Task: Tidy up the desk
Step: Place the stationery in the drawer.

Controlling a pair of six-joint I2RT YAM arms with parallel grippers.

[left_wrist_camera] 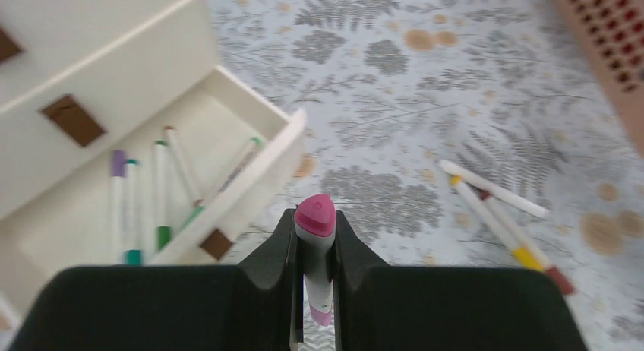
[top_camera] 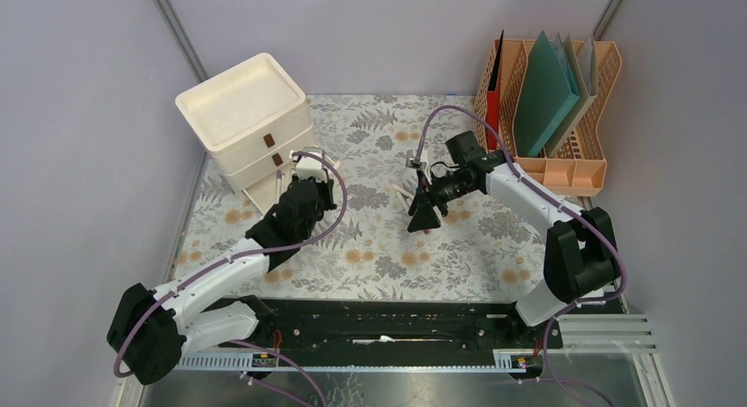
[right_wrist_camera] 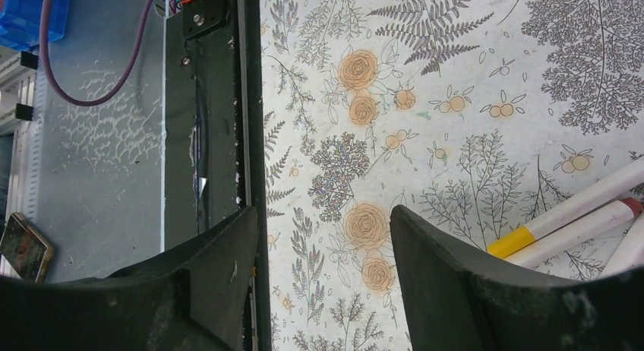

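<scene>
The pink-capped marker (left_wrist_camera: 317,286) was shown only by the left wrist view, pinched in the closed left claw (left_wrist_camera: 314,218) just right of the drawer unit's (top_camera: 251,116) open lowest drawer (left_wrist_camera: 254,188), in which coloured markers (left_wrist_camera: 161,199) were laid. The bench (top_camera: 379,257), draped in pale grey cloth printed with grey ferns and tan flowers, was spread beneath and right of the drawer unit. Farther right, the right arm (top_camera: 528,191) was bent downward, its right claw (right_wrist_camera: 323,218) held wide open over the cloth beside loose markers (right_wrist_camera: 585,203).
</scene>
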